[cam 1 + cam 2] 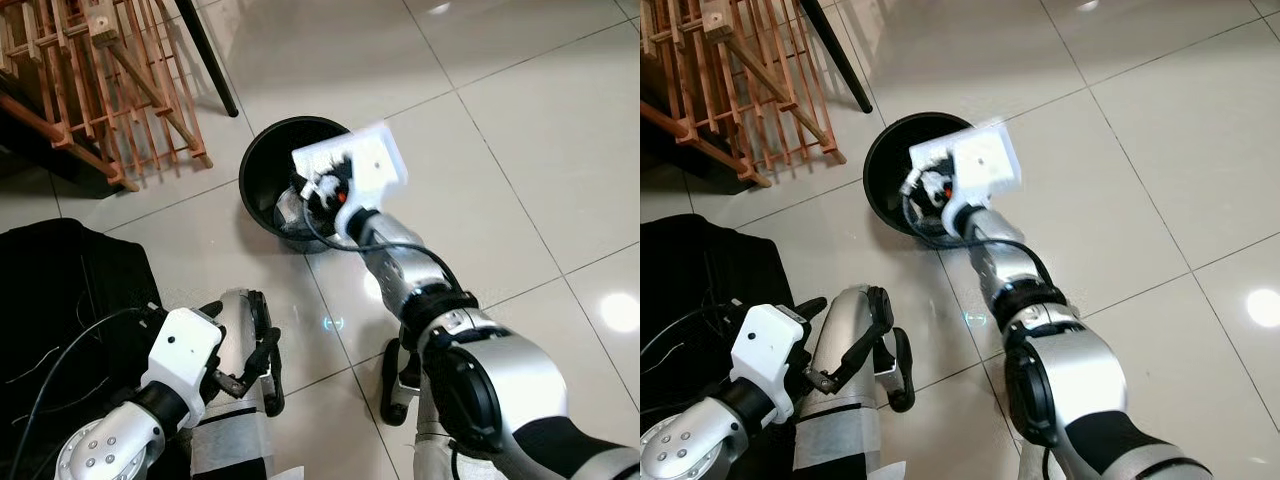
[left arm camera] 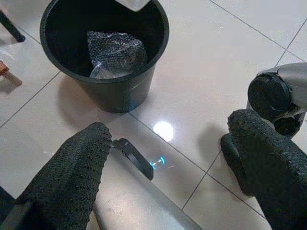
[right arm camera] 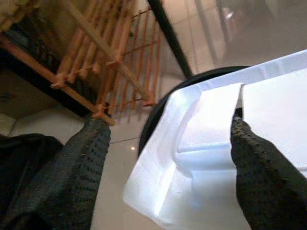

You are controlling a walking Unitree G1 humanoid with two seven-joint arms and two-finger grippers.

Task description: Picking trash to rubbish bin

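- Right gripper (image 3: 168,158): I have its fingers (image 3: 81,163) spread at a white foam tray (image 1: 350,165), the left one clear of it; the tray is caught on the right one and runs on past it.
- Foam tray: held over the bin (image 1: 262,160), above its rim on the right side, long axis lying across the opening. I judge the drop is straight down from here.
- Bin: black, round, on the tile floor (image 1: 520,130); crumpled bubble wrap (image 2: 115,50) already inside.
- Left gripper (image 2: 168,158): fingers wide, nothing in them, low and well short of the bin. Right arm is the nearer.
- Wooden rack (image 1: 110,80): just beyond the bin, off to its left.
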